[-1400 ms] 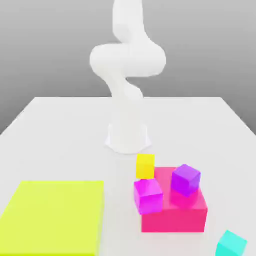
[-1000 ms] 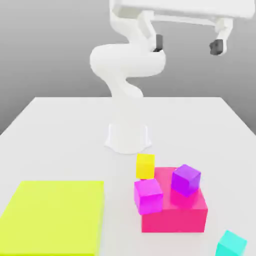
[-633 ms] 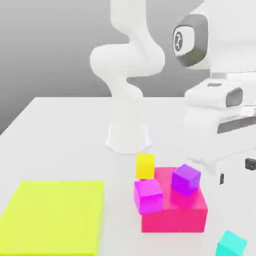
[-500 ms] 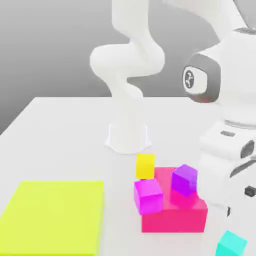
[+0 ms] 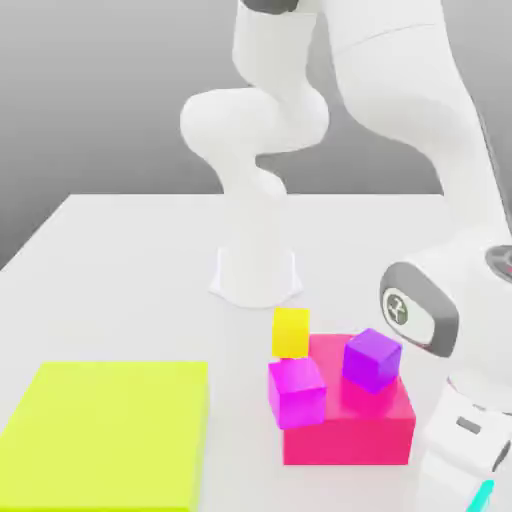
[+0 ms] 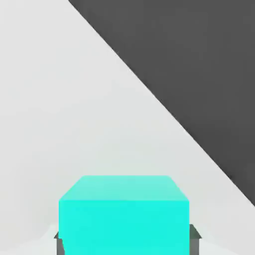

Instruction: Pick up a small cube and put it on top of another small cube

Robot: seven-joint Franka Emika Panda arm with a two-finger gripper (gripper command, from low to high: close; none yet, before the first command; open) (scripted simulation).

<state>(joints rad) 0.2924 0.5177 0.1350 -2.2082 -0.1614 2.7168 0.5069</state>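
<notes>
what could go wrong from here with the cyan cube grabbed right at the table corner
1. The gripper is shut on the cyan cube close to the table edge; a slip on lifting could send it off the table.
2. The purple cube sits tilted on the pink block, so stacking there may topple.
3. The magenta cube and yellow cube crowd that block and could be bumped.

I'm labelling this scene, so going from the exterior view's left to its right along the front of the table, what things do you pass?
Yellow-green flat slab → magenta cube → purple cube → cyan cube, a sliver beside the robot's hand.
</notes>
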